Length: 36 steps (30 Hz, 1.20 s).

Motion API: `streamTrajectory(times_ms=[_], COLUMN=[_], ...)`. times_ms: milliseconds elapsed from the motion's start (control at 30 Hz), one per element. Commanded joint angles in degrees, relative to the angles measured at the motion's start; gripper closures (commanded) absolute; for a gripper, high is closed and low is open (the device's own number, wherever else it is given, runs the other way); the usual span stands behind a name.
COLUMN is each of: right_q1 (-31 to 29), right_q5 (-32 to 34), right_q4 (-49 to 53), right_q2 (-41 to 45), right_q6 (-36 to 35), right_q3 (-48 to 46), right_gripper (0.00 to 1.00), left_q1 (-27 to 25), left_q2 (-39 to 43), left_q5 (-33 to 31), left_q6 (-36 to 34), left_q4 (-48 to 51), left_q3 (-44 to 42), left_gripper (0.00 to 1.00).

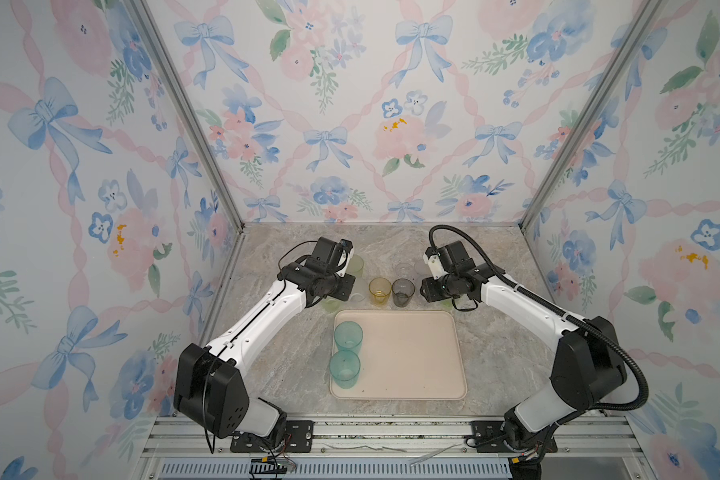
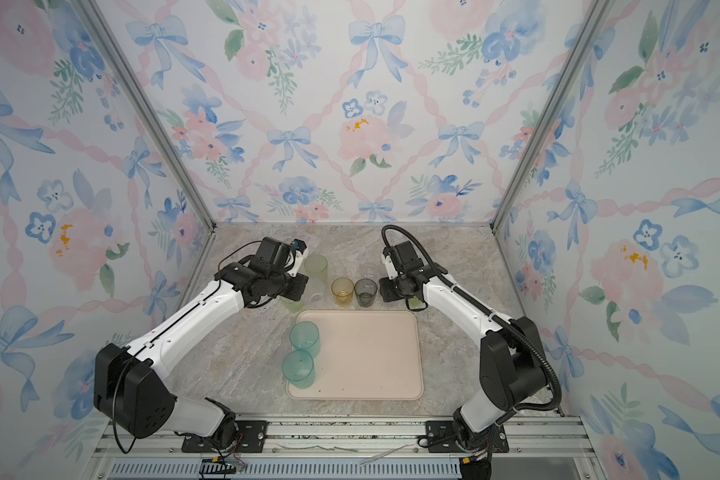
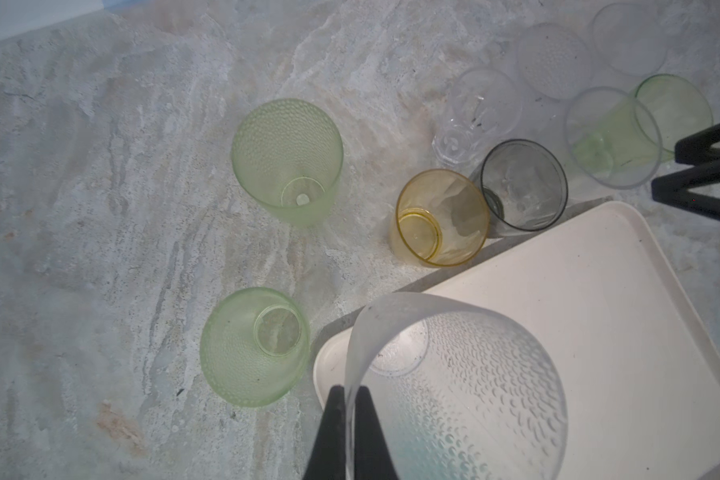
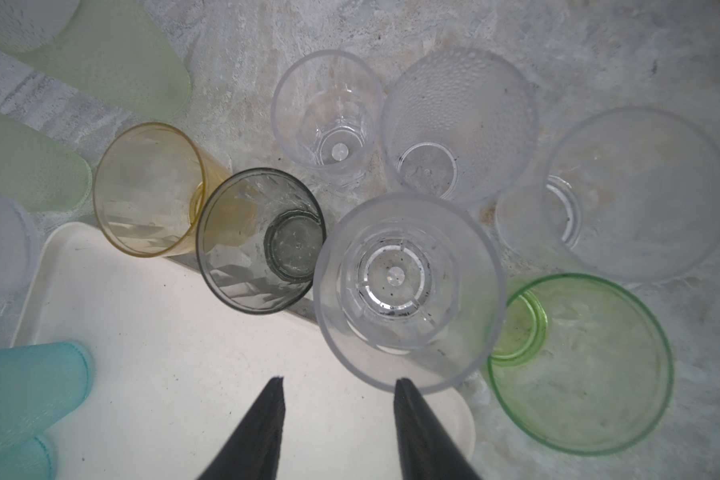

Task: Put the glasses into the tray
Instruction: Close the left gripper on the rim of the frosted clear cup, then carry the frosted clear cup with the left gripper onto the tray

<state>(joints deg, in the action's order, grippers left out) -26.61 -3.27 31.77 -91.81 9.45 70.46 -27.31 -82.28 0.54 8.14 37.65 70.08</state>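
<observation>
Left pincer (image 3: 352,390) is clamped tight on the thin wall of a dimpled glass (image 3: 474,374), one finger inside the rim and one outside. That glass sits off the tray's (image 1: 412,353) far left corner, about 11 o'clock from the tray's middle; I cannot tell whether it is lifted off the table (image 1: 287,374). Right pincer (image 4: 341,384) hangs with its fingers apart and nothing between them, over the tray's far right corner at about 1 o'clock. A clear glass (image 4: 404,282) stands just past its tips, and one fingertip lies at that rim, though whether it touches I cannot tell. A green glass (image 4: 578,365) stands just beside the clear one. Two teal glasses (image 1: 348,336) stand upright inside the tray along its 9 o'clock edge, one nearer me (image 1: 344,370), close together. Beyond the tray's 12 o'clock rim, on the table, the amber glass (image 1: 380,291) and grey glass (image 1: 403,292) stand side by side, upright, just off the rim. More pale and clear ones crowd behind them toward the back wall.
</observation>
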Motion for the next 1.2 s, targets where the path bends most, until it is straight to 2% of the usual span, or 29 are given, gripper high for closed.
streamTrajectory(times_ms=[0,500,1167], right_q1=[0.4,0.9,1.2], right_q5=[-1.1,-0.6,-0.4], right_q4=[-0.8,-0.6,0.0], right_q2=[1.6,3.6,3.7], right_q6=[0.6,0.4,0.2], right_q3=[-0.9,-2.7,-2.4], right_gripper=[0.53,0.53,0.53], left_q1=[-0.5,-0.1,2.0], left_q2=[1.0,-4.3,-6.3], left_q5=[-0.3,-2.0,-0.8], left_q6=[1.9,2.4,2.1], left_q4=[1.9,1.1,-1.8], left_q3=[-2.8,-5.4,-7.1], left_gripper=[0.99,1.0,0.99])
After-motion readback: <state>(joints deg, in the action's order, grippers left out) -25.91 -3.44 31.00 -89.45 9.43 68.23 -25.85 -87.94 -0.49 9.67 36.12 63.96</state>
